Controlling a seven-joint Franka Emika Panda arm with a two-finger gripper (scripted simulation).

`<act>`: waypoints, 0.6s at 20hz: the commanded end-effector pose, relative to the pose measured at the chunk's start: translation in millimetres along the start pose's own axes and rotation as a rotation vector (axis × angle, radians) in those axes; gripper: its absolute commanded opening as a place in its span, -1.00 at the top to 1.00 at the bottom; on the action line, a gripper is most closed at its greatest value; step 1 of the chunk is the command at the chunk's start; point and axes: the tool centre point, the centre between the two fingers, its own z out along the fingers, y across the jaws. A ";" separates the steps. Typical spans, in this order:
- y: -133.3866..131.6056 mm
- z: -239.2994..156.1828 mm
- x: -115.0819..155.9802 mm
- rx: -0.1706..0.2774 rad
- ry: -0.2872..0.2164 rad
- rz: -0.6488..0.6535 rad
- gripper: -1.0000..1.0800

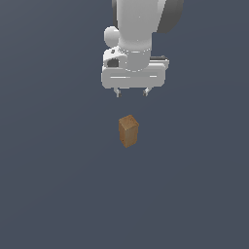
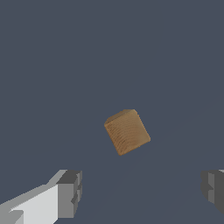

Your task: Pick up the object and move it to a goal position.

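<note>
My gripper point(image 1: 131, 92) hangs released, fingers apart, above the upright wooden block point(image 1: 128, 131) standing alone on the grey floor point(image 1: 48, 185), so I should centre over it, match its rotated faces, then descend.

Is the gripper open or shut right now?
Open. The gripper has its two fingertips spread apart with empty space between them, and it holds nothing; the wood block stands apart from it, untouched.
</note>
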 end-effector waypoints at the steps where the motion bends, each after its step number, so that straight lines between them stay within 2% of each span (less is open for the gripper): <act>1: 0.0 0.0 0.0 0.000 0.000 0.000 -0.92; 8: 18.9 -0.3 -0.2 0.012 -0.012 0.018 -0.92; 12: 21.2 0.0 -0.2 0.014 -0.014 0.019 -0.92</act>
